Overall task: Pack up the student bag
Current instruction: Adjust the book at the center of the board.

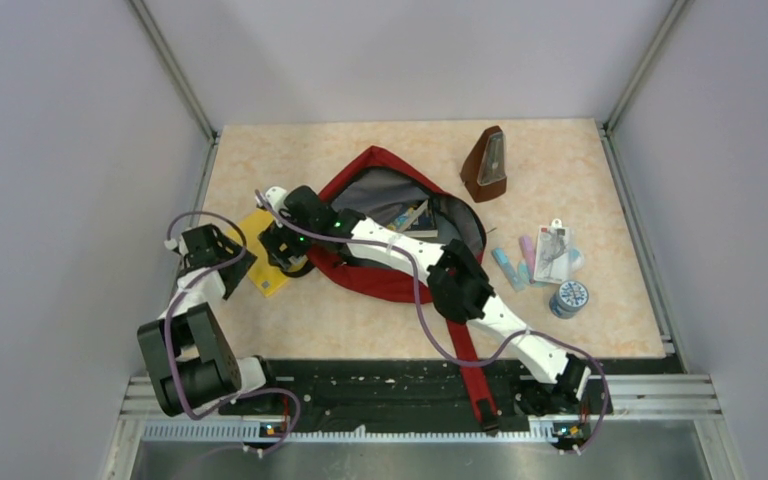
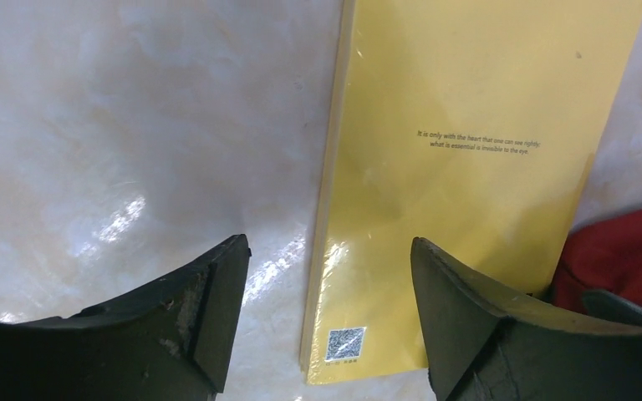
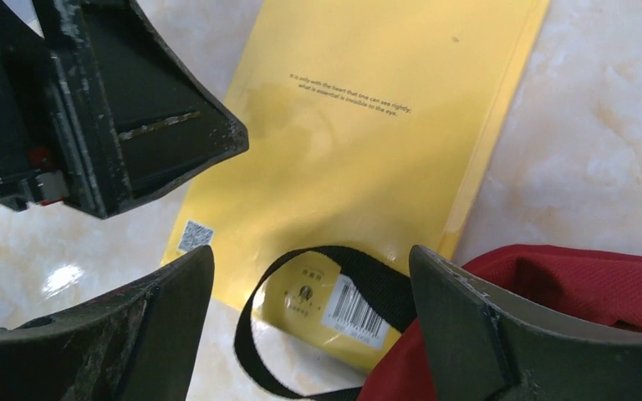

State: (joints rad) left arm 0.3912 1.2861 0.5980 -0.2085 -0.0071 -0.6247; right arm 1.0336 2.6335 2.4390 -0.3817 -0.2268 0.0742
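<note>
A long red strap (image 1: 468, 365) trails from the bag (image 1: 385, 284) toward the near edge. The dark-red bag lies open mid-scene. Just left of the bag a yellow book (image 2: 468, 125) lies flat. The left gripper (image 2: 328, 251) hovers over its edge, jaws spread, empty. The right gripper (image 3: 311, 259), also spread and empty, hangs over the bag's black loop (image 3: 376, 284). Right of the bag lies stationery (image 1: 545, 262), and behind it stands a metronome (image 1: 487, 165).
</note>
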